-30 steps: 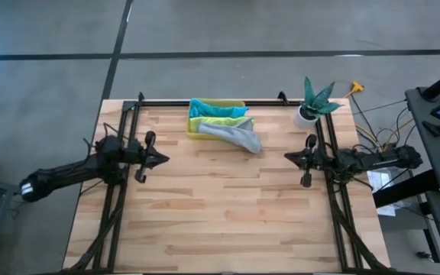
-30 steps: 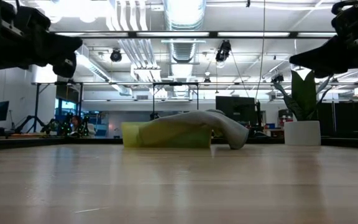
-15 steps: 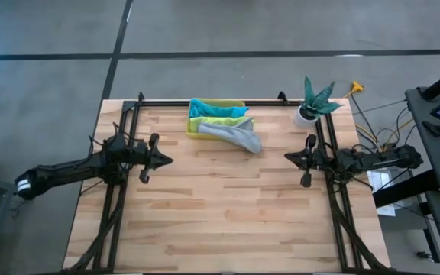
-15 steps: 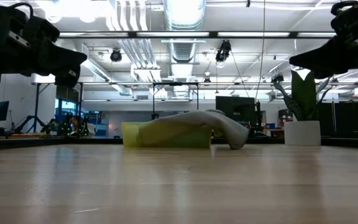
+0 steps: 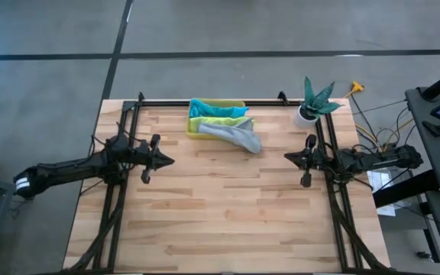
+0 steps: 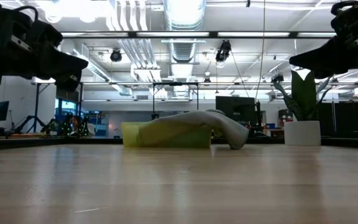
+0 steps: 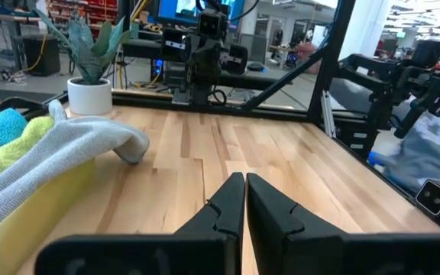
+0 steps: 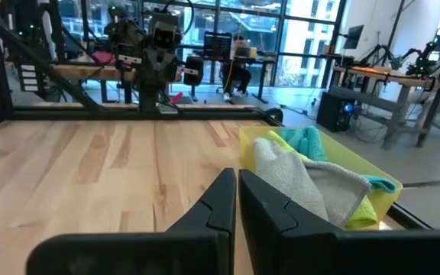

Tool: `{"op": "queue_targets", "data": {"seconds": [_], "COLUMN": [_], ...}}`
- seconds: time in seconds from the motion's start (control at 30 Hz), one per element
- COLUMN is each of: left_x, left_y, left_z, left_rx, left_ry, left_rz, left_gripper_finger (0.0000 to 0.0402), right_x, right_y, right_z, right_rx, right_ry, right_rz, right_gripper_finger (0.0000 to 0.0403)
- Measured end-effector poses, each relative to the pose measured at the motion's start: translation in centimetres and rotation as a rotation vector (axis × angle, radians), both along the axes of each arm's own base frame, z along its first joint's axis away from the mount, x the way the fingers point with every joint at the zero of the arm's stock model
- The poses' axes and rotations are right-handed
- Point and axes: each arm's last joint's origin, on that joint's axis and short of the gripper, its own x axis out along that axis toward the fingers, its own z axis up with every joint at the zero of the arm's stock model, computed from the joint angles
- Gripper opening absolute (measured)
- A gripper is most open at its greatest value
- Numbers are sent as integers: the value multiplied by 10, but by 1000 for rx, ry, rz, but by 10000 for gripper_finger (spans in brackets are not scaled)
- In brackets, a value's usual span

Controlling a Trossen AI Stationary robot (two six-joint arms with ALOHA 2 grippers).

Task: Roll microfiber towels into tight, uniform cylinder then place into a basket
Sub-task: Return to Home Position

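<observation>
The yellow basket (image 5: 195, 131) stands at the table's far middle. It holds the teal towel (image 5: 216, 110) and the lime green towel (image 5: 208, 121). The grey towel (image 5: 235, 134) lies over the basket's near right rim, its end resting on the table. No light blue towel can be told apart. My left gripper (image 5: 171, 160) is shut and empty above the table's left side. My right gripper (image 5: 286, 157) is shut and empty above the right side. The basket and towels also show in the left wrist view (image 7: 44, 164) and the right wrist view (image 8: 319, 179).
A white plant pot (image 5: 305, 115) with a green plant stands at the far right corner. Black frame rails (image 5: 205, 101) run along the far edge and down both sides. Bare wood lies between the two grippers and toward the near edge.
My left gripper has moved a little toward the table's right edge, staying shut above the table. The right arm and the towels have kept still.
</observation>
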Motion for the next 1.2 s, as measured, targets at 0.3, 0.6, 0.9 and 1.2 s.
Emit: {"op": "queue_targets", "data": {"seconds": [0.3, 0.6, 0.9, 1.2], "left_x": [1, 2, 3, 5], "left_y": [0, 1, 1, 2], "left_z": [-2, -5, -7, -10], "left_rx": [-9, -17, -27, -38], "left_ry": [21, 41, 65, 91], "left_rz": [0, 0, 0, 0], "left_gripper_finger": [1, 1, 1, 1], "right_x": [0, 0, 0, 0], "right_y": [0, 0, 0, 0], "right_z": [0, 0, 0, 0], "right_rx": [0, 0, 0, 0], "right_ry": [0, 0, 0, 0], "right_rz": [0, 0, 0, 0], "right_gripper_finger": [13, 13, 13, 13]}}
